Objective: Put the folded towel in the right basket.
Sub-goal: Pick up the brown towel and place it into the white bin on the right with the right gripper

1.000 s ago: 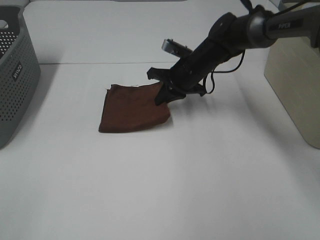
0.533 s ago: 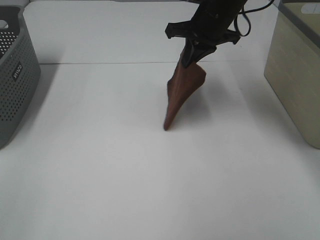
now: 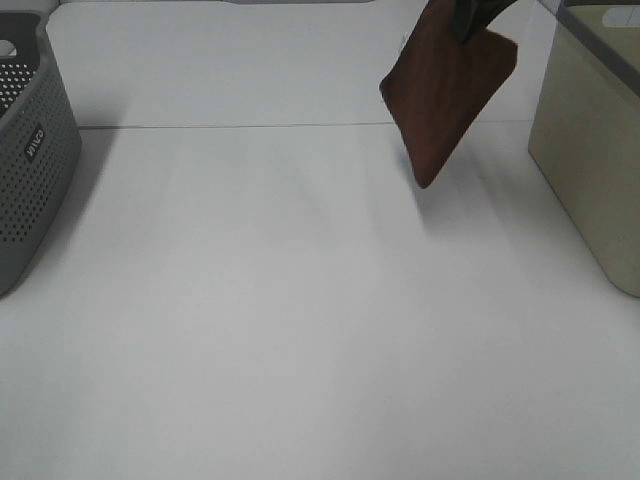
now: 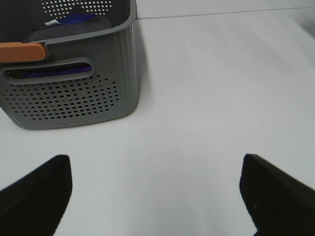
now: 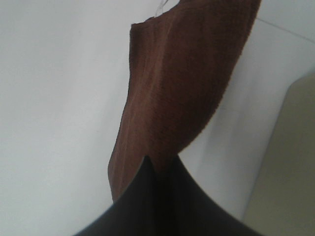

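The folded brown towel point(image 3: 448, 90) hangs in the air at the upper right of the exterior high view, clear of the white table. My right gripper point(image 3: 470, 18) is shut on its top edge, mostly cut off by the frame's top. In the right wrist view the towel point(image 5: 182, 83) hangs from my closed fingers point(image 5: 157, 196). The beige right basket point(image 3: 590, 140) stands just right of the towel; its wall also shows in the right wrist view point(image 5: 290, 162). My left gripper point(image 4: 152, 196) is open and empty, its fingers spread wide above the table.
A grey perforated basket point(image 3: 30, 150) stands at the far left of the table; the left wrist view shows it point(image 4: 69, 88) holding dark and purple cloth, with an orange item at its rim. The white table point(image 3: 280, 320) spreads between the two baskets.
My right gripper has lifted the towel off the table and carried it up and to the right, toward the beige basket. The towel now hangs free.
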